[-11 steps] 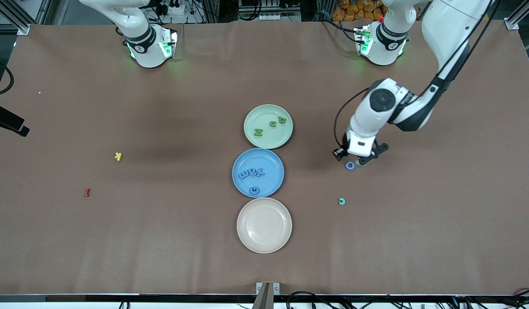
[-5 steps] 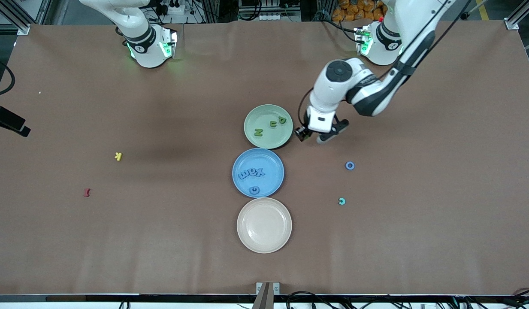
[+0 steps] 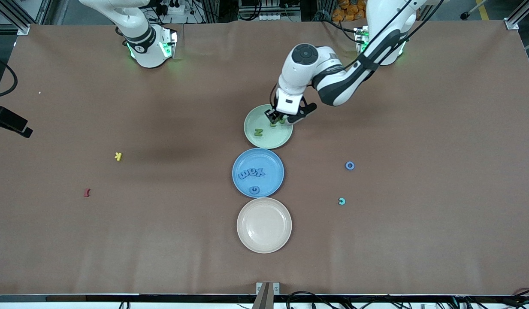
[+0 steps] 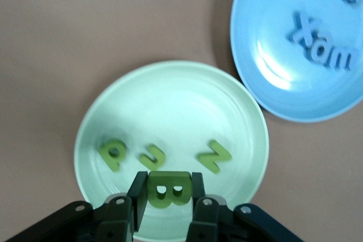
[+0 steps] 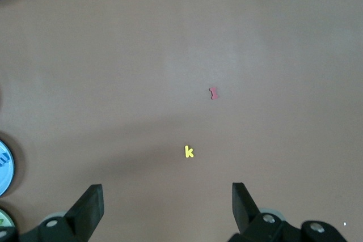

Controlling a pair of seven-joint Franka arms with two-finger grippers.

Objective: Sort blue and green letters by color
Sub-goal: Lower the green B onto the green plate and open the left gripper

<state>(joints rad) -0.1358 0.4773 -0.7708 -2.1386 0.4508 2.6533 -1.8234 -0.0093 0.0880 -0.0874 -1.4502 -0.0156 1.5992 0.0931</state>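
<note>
The left gripper [image 4: 166, 194] has moved from the table to above the green plate [image 3: 253, 120], clamping a green B [image 4: 166, 188]. The right gripper [image 5: 167, 199] waits, jaws apart. Release seems next.

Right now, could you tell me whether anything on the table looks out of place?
A blue ring-shaped letter O and a teal letter C lie loose on the brown table toward the left arm's end, outside the blue plate.

Green letters [image 4: 164, 171]: P, J, N, B
</note>
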